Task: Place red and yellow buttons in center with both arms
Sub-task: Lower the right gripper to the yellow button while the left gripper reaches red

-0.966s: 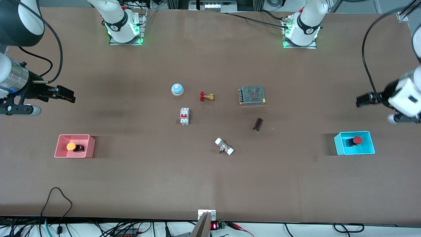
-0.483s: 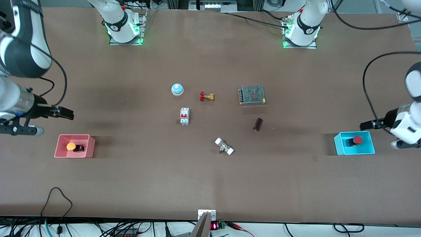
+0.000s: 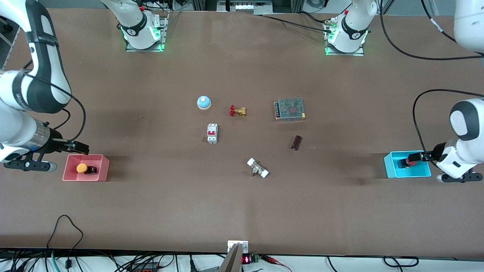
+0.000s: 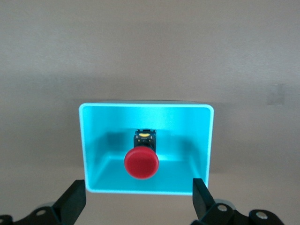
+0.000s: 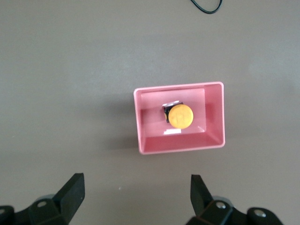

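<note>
The yellow button lies in a pink bin toward the right arm's end of the table. The right wrist view shows the yellow button in the pink bin. My right gripper is open and empty over the table beside that bin; it also shows in the right wrist view. The red button lies in a cyan bin toward the left arm's end, partly hidden. My left gripper is open and empty over the edge of that bin. The left wrist view shows my left gripper, the red button and the cyan bin.
Around the table's center lie a blue dome bell, a brass valve with a red handle, a white circuit breaker, a mesh-covered power supply, a dark cylinder and a white-capped fitting.
Both arms have come down toward the bins. The left gripper has moved over the cyan bin, and the right gripper has moved close beside the pink bin. Both buttons stay put.
</note>
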Controlling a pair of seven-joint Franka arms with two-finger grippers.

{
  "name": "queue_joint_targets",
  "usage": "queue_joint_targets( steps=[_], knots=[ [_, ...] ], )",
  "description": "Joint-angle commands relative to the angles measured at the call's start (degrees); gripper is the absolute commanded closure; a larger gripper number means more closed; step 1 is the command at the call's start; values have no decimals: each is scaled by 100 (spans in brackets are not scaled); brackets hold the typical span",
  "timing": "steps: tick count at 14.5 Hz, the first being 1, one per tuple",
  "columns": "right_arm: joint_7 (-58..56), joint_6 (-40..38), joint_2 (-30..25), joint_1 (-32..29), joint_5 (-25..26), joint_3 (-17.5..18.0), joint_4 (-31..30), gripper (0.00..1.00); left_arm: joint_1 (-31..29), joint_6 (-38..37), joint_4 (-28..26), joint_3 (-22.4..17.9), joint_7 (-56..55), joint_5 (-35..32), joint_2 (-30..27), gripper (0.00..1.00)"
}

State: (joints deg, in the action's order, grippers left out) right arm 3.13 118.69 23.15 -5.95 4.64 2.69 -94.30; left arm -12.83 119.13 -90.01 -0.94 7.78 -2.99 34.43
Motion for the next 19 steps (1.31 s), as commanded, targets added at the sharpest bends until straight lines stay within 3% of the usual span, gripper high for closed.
queue_joint_targets(
  steps=[1,4,13,19],
  knots=[
    [-260,470,14,-90,80,-23,-299,0,-26,310,37,24,127,-53,213,0],
    [-321,857,234,-64,502,-163,-378,0,-88,444,10,33,118,-27,363,1],
    [-1587,1683,708,-354,240,-155,-387,0,-79,760,-183,33,118,-27,539,12],
    [-1614,1938,946,-354,72,-128,-387,0,-70,760,-227,42,118,-27,574,48]
  ],
)
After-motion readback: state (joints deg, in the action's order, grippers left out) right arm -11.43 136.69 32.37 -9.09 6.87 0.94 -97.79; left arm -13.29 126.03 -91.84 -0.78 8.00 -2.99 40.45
